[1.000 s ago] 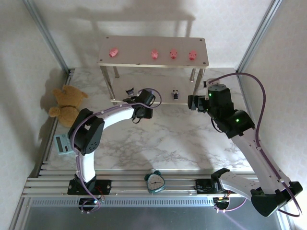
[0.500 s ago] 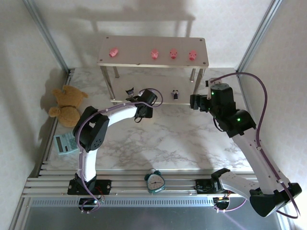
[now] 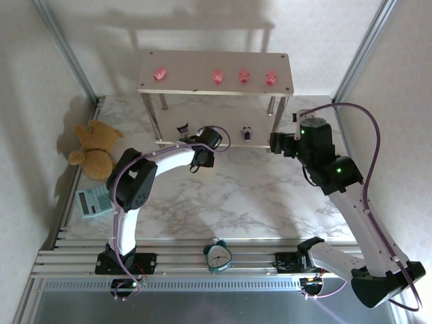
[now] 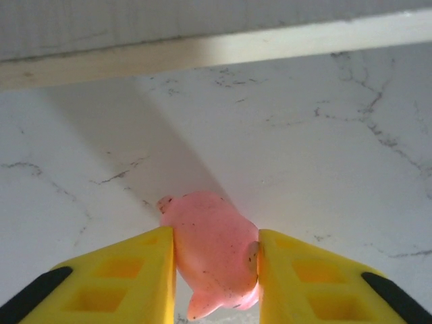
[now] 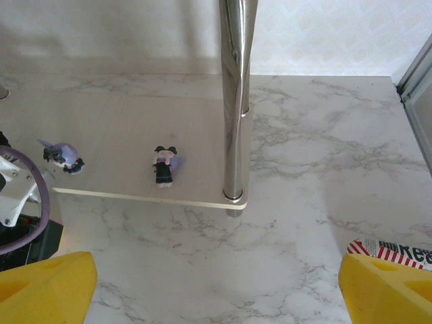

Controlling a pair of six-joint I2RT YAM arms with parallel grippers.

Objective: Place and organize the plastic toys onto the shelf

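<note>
Marbled surface (image 3: 256, 196) carries the shelf (image 3: 196, 81) at its back. Just in front of the shelf's lower board, your left end effector (image 4: 216, 237) has narrowed over the last second and now pinches a pink pig (image 4: 202, 223). It looks like the fifth, since four pigs (image 3: 217, 77) line the top board. Your right end effector (image 5: 216, 290) stands wide and empty near the shelf's right end. Three dark figurines (image 5: 163, 165) stand on the lower board. The held pig is almost wholly in view.

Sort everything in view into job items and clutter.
Job: shelf; four pink pigs on its top board; fifth pink pig in the left gripper; three dark figurines on the lower board.
Clutter: teddy bear; alarm clock; calculator-like gadget.
</note>
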